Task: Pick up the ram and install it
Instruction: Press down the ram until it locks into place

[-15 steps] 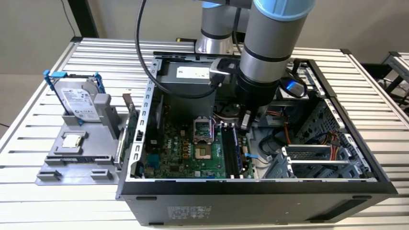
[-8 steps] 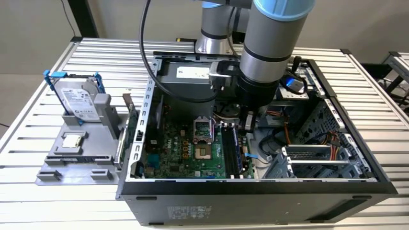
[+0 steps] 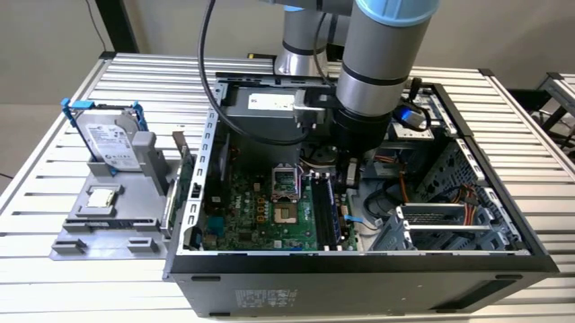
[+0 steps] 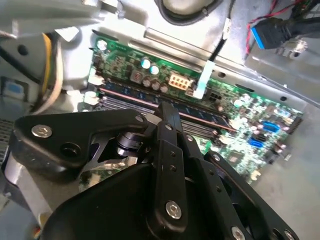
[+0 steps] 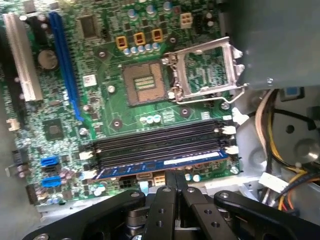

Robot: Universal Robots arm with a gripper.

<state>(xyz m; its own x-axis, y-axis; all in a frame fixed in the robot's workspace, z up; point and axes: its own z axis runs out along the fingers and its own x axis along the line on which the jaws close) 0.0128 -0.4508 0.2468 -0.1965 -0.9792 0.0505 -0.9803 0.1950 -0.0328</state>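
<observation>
The ram (image 5: 160, 165), a long dark blue stick with a pale sticker, lies in the motherboard slot nearest the case wall, in line with the neighbouring black slots (image 5: 155, 145). My gripper (image 5: 173, 184) hangs over the stick's middle with its two black fingers pressed together and nothing between them. Whether the tips touch the stick I cannot tell. In the exterior view the gripper (image 3: 351, 176) is down inside the open computer case (image 3: 359, 262), over the far end of the ram (image 3: 326, 212). In the second wrist view the fingertips (image 4: 167, 111) stand at the slots (image 4: 125, 97).
The processor socket (image 5: 145, 85) lies open with its metal frame (image 5: 205, 70) flipped up. Cable bundles (image 5: 280, 150) crowd one end of the slots. Outside the case, a grey holder (image 3: 108, 225) carries a hard drive (image 3: 112, 138) and a square chip (image 3: 101, 197). A drive cage (image 3: 440, 222) fills the case's right.
</observation>
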